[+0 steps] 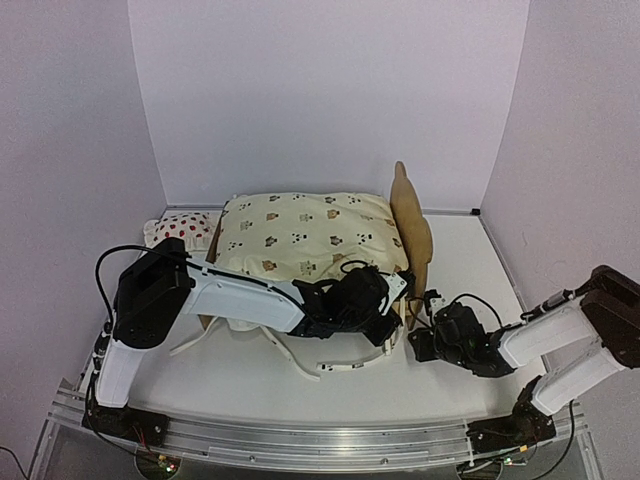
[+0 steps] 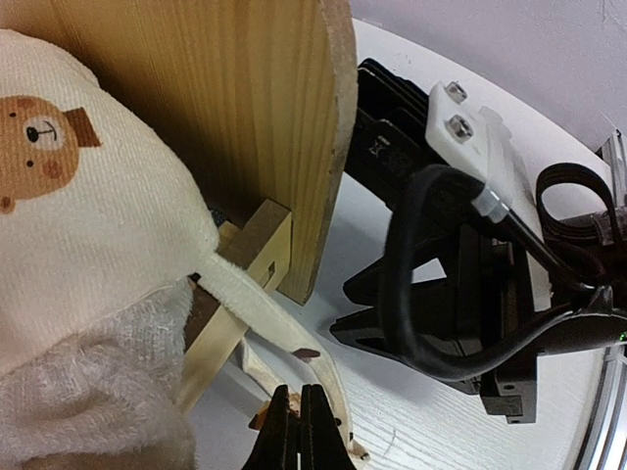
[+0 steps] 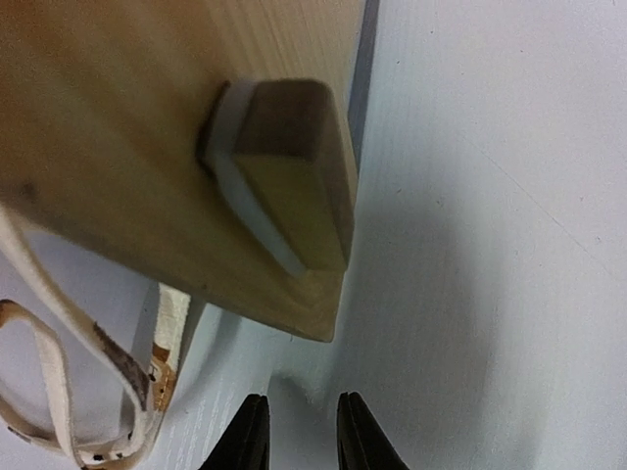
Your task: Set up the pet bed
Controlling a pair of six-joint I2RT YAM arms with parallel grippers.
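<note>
The small pet bed (image 1: 412,228) of light plywood stands towards the back of the white worktop (image 1: 460,385), its scalloped headboard (image 1: 405,205) upright at its right end. A puffy cream cover (image 1: 305,235) printed with little animals lies over the frame, so that step looks done. From the cover's near edge, cream tie straps (image 2: 279,323) trail loose onto the worktop in front of the bed; I judge they are not yet fastened. A small white pillow (image 1: 185,228) with red strawberries sits off the bed's left end, opposite the headboard, so it probably has to be placed too.

At the bed's near right corner, the left claw (image 2: 299,431) has its fingers together beside one strap; whether it pinches the strap I cannot tell. The right claw (image 3: 302,436), just outside the same corner, has its fingers slightly apart with nothing between them.

Count: one bed, one cover, one pillow, two claws; the number of straps is unclear.
</note>
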